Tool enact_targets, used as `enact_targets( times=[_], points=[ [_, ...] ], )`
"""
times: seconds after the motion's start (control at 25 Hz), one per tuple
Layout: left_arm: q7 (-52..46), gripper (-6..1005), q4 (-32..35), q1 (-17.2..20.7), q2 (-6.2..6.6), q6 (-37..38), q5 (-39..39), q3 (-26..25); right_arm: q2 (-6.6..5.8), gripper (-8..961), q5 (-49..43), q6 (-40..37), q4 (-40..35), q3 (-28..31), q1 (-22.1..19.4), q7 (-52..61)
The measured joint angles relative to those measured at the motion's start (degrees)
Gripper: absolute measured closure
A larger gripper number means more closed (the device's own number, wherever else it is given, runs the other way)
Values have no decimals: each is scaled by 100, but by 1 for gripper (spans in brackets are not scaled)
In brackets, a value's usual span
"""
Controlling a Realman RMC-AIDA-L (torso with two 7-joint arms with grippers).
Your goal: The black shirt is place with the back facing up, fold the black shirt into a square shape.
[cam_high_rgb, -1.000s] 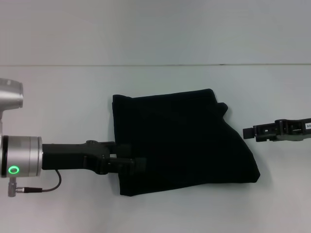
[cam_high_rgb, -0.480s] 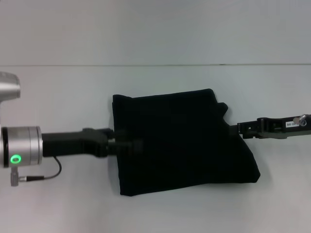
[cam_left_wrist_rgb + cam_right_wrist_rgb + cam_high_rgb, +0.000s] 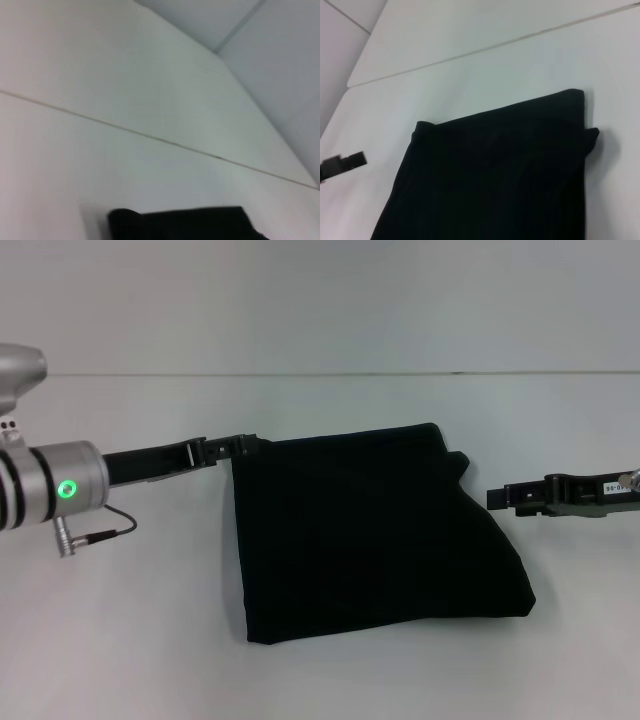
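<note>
Head view, item one: the black shirt (image 3: 375,530) is lying at the centre of the white surface (image 3: 120,650), already folded into a compact, roughly four-sided packet. Its near edge is flaring wider toward 4 o'clock, and a small flap is poking out along the right edge toward 2 o'clock, so I am judging the square as not quite true.

Item two: my left pincer (image 3: 245,443) is reaching in from 9 o'clock, its tip sitting at the packet's far-left corner, touching or just beside the fabric; I cannot tell whether it is parted or pinched on cloth, since black is merging with black there.

Item three: my right pincer (image 3: 500,497) is hovering at 3 o'clock, just beside the right edge and apart from the cloth, holding nothing; how wide it is standing I cannot tell.

Step in hand, as I am reading it: the late tidying stage, the main folds being done. The next move is likely calling for tucking the stray flap and squaring the flared near edge without dragging the layers open.

Writing: no lettering is showing on the shirt. A small white label on my right arm (image 3: 605,485) is carrying characters too small to read.
</note>
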Motion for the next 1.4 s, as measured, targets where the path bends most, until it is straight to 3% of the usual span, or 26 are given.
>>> enact_targets(
  times=[0.4,0.64,1.32,1.4],
  points=[
    [-325,118,-694,-546,1,-1728,5,720,-4,293,-19,36,-19,-56,2,-105],
    [-325,118,-1016,-821,-103,-2475,8,1016,-4,293,-14,38,-38,-55,1,-123],
    [-323,120,-1227,-1165,-185,-2632,6,1368,-7,294,-27,61,-104,-53,3,-125],
    [-292,205,-1227,-1162,-177,-2646,7,1401,-8,294,-26,67,-105,-54,3,-126]
  ],
)
